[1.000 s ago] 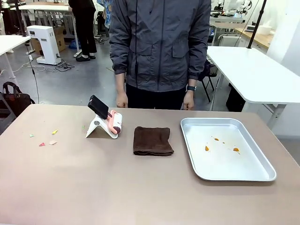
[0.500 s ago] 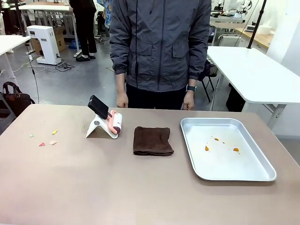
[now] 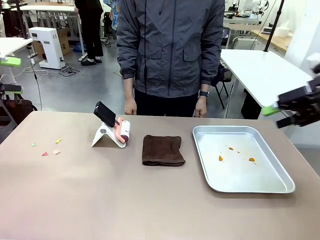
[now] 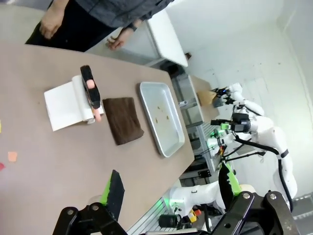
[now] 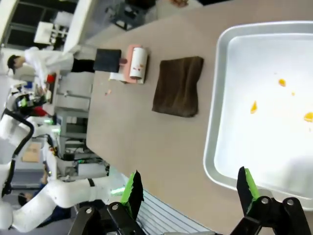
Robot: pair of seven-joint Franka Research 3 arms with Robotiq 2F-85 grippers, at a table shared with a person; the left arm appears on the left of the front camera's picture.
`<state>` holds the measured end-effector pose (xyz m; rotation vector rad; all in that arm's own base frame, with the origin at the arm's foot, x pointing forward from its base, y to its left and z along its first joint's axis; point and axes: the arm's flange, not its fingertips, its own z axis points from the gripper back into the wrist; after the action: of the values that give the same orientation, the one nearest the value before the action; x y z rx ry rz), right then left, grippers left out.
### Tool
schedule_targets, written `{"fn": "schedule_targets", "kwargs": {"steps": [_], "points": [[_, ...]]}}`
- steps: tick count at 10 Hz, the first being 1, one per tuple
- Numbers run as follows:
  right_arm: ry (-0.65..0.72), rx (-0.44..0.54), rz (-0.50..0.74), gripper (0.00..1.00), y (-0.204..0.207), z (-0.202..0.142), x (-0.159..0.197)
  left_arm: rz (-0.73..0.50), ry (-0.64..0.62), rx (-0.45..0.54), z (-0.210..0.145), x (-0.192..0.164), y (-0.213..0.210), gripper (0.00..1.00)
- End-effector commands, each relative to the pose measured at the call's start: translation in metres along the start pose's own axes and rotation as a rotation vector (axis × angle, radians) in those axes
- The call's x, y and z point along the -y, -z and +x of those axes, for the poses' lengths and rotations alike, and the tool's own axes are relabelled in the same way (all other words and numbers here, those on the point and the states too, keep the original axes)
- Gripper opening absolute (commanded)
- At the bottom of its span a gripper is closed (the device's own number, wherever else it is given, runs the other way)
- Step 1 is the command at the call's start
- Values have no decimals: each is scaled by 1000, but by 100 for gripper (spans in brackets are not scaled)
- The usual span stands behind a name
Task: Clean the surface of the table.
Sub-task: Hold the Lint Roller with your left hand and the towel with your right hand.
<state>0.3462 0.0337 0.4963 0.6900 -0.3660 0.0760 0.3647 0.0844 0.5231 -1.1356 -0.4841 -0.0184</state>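
The robot's left hand (image 4: 171, 183) is spread wide, its green-padded fingers (image 4: 115, 188) well apart with nothing between them. In the front view this left hand (image 3: 9, 75) sits at the picture's left edge, raised above and off to the side of the worktop (image 3: 150, 205). The robot's right hand (image 5: 190, 185) is likewise spread and empty. Seen from the front, the right hand (image 3: 281, 110) hangs in the air past the worktop's far right corner, blurred, with its fingers pointing inward. Nearest to it on the brownish-tan worktop lies a rectangular silver tray (image 3: 255, 177), with a few small orange bits (image 3: 235, 152) scattered on its floor. Just left of the tray, apart from it, a dark brown cloth (image 3: 162, 150) lies folded flat near the middle of the worktop. Farther left stands a white stand (image 3: 104, 136) with a pink-and-white lint roller (image 3: 123, 131) resting against it, the roller's black handle (image 3: 105, 114) tilted up and to the left. Near the worktop's left side a few small coloured scraps (image 3: 49, 148) lie loose on the surface: yellow, green, red and pale pink. A person in a grey jacket (image 3: 170, 45) stands at the far edge, the person's two hands (image 3: 130, 106) hanging at their sides just behind the worktop.
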Motion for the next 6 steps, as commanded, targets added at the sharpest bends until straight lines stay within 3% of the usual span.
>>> {"fn": "schedule_targets", "kwargs": {"steps": [1, 4, 6], "points": [[47, -22, -48, 100, 45, 24, -29, 118, -56, -68, -2, 20, 13, 100], [-4, -114, -111, 100, 121, 17, -79, 263, -115, -40, 6, 36, 57, 100], [-10, -162, -173, 100, 171, 6, -95, 259, -114, -120, 7, 39, 85, 100]]}}
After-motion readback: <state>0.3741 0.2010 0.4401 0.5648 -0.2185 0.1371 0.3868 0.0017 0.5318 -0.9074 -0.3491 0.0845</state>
